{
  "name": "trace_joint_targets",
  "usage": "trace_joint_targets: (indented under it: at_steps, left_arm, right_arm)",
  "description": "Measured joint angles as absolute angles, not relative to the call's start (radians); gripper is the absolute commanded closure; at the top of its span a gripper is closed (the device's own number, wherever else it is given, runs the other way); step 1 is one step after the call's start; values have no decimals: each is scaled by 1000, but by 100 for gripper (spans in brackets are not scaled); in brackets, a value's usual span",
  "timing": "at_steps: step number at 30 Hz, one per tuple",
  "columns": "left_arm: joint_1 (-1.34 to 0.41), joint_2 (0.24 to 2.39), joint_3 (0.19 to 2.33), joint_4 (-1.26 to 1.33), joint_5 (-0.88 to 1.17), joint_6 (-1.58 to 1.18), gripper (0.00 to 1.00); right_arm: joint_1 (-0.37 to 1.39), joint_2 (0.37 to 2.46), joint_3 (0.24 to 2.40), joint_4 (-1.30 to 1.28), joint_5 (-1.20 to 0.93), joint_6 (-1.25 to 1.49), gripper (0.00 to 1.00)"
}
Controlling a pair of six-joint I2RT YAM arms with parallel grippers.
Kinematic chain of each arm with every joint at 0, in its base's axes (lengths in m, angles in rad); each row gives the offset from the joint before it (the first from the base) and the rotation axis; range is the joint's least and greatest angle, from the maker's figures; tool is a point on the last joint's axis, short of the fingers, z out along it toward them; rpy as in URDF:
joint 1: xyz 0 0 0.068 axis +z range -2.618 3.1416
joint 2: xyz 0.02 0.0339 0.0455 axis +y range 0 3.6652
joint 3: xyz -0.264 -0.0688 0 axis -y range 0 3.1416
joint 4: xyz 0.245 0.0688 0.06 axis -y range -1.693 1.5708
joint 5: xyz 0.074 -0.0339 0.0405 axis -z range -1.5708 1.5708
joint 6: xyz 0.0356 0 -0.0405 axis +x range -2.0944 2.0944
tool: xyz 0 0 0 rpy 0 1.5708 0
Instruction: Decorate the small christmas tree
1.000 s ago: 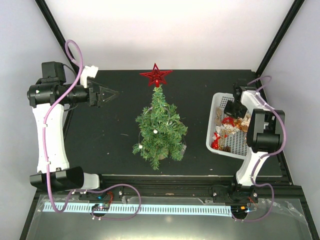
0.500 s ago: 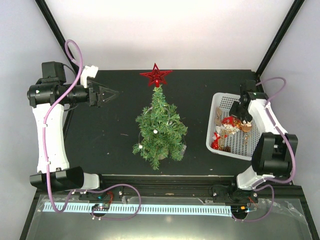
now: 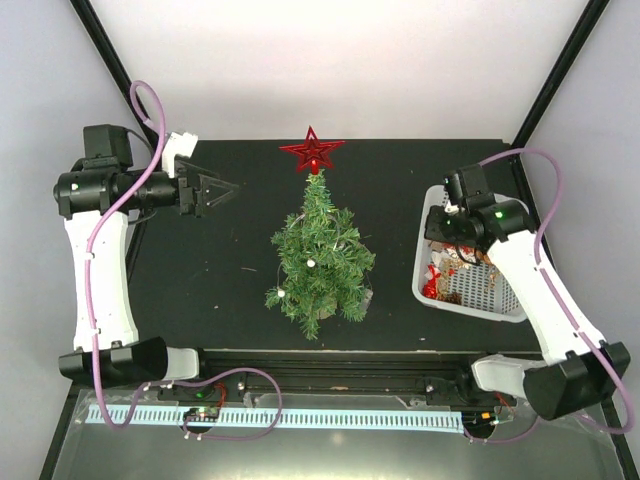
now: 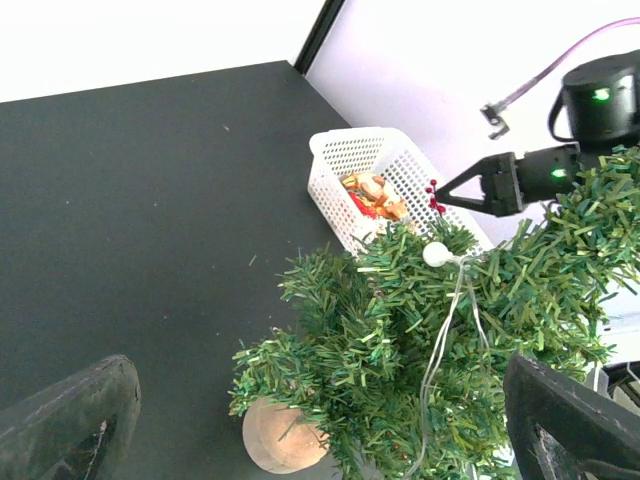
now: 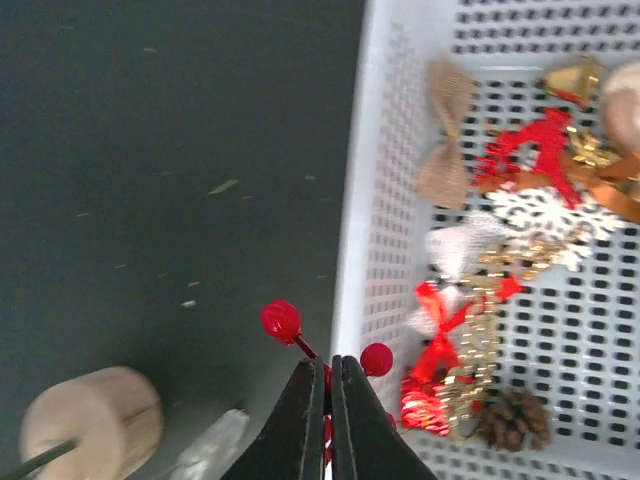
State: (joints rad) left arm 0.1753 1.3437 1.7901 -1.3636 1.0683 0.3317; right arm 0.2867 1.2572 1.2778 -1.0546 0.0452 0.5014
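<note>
Tabletop (image 3: 220, 270) — tree (image 3: 318, 262) near right end effector (image 5: 325, 378)

Got the small christmas tree (image 3: 320, 258) standing upright mid-worktop (image 3: 220, 290). Dark green, conical, bristly needle branches. Sits on a round pale wooden base (image 4: 283, 437). Carries a red star (image 3: 313, 152) at the tip, plus a thin white wire with small white bulbs (image 4: 437, 254) through the branches.

Bright, even light with faint shadows; right wrist view slightly blurred.
</note>
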Motion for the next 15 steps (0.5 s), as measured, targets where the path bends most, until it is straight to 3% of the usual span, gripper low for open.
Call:
trace_joint_targets:
  at_steps: [15]
  left_arm:
    - [168,1312,1751,-1359,1069,322,1]
  right_arm:
    - [656,1159,1562,-1146,3,654,95]
